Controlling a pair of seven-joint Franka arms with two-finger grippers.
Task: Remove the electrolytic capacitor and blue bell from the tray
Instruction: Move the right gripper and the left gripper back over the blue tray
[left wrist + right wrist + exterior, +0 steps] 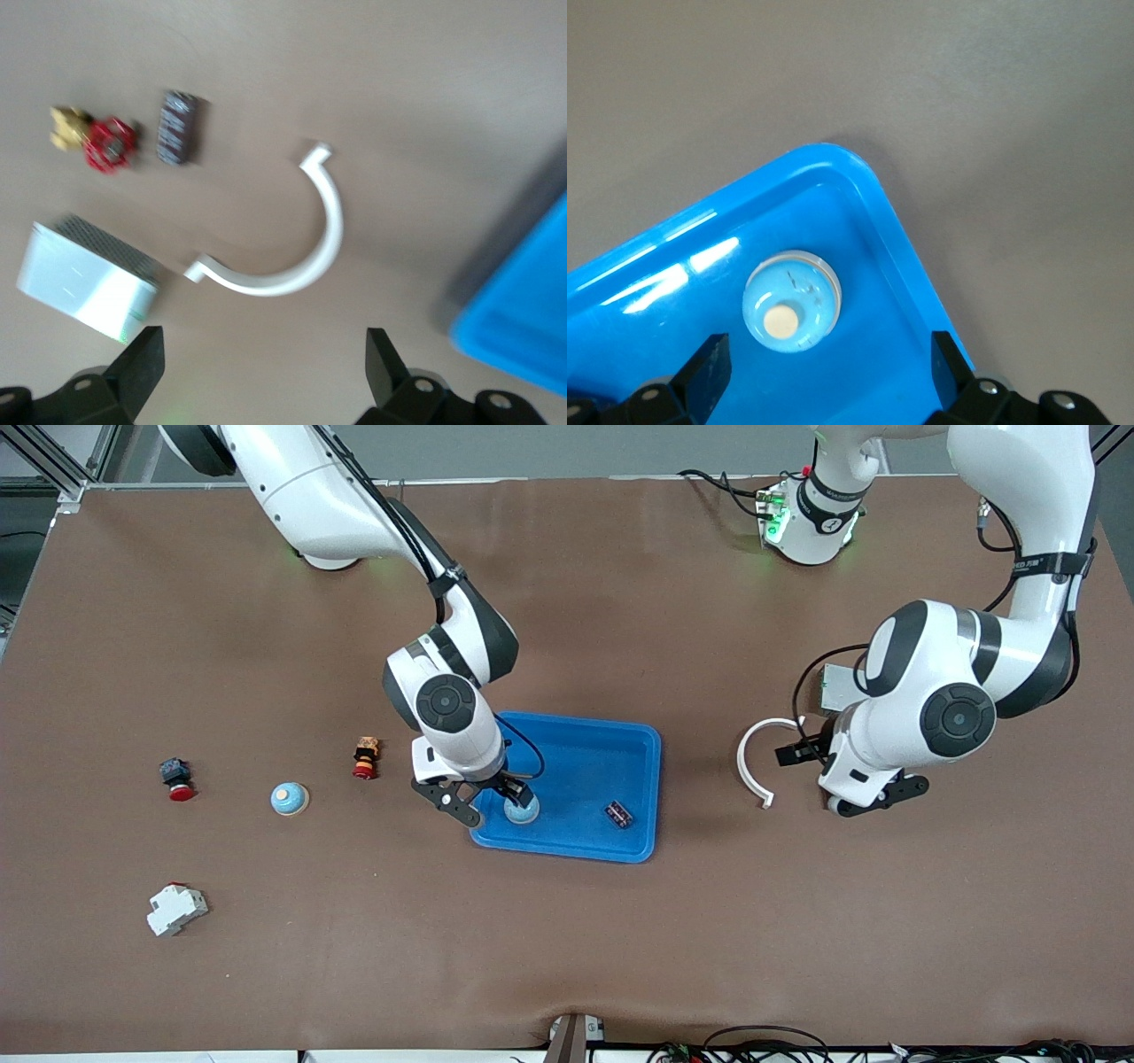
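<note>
Light-blue dome bells: two, one point(522, 809) in blue plastic tray point(634, 737), one point(290, 798) on table.
Dark ribbed capacitor point(618, 814): one, in tray.
Right gripper point(483, 797): spread wide over tray bell.
Left gripper point(264, 372): spread wide, over white curved clip point(755, 760).

Tray point(673, 257): glossy blue plastic, smooth, showing bright reflections. Bell point(792, 301) in it: pale blue, shiny dome. Table point(567, 939): matt brown covering. Curved clip point(292, 266): smooth white plastic. Arms' shells point(461, 726): glossy white.
</note>
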